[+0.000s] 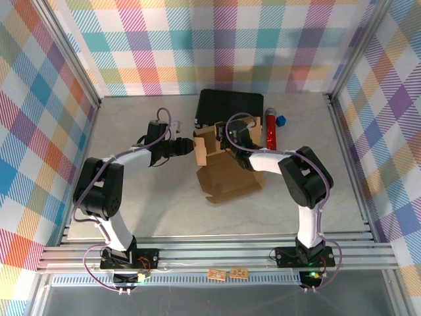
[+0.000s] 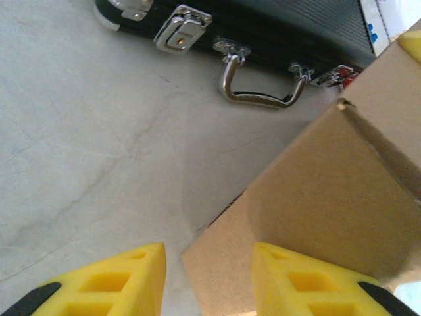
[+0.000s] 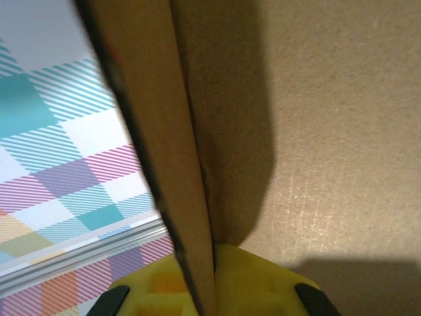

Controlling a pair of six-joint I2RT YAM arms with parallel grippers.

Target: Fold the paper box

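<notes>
The paper box (image 1: pixel 227 179) is a brown cardboard sheet lying half folded in the middle of the table, with flaps raised at its far end. My left gripper (image 1: pixel 191 147) reaches its left raised flap. In the left wrist view the yellow fingers (image 2: pixel 131 280) stand apart with a corner of the cardboard flap (image 2: pixel 316 197) between them, and a gap shows beside the left finger. My right gripper (image 1: pixel 231 131) is at the box's far side. In the right wrist view that gripper (image 3: pixel 205 266) is shut on a thin upright cardboard wall (image 3: pixel 164 131).
A black hard case (image 1: pixel 230 105) with a metal handle (image 2: pixel 260 89) lies just behind the box. A red cylinder (image 1: pixel 271 128) and a small blue object (image 1: pixel 281 120) lie to the right of the case. Checkered walls ring the table.
</notes>
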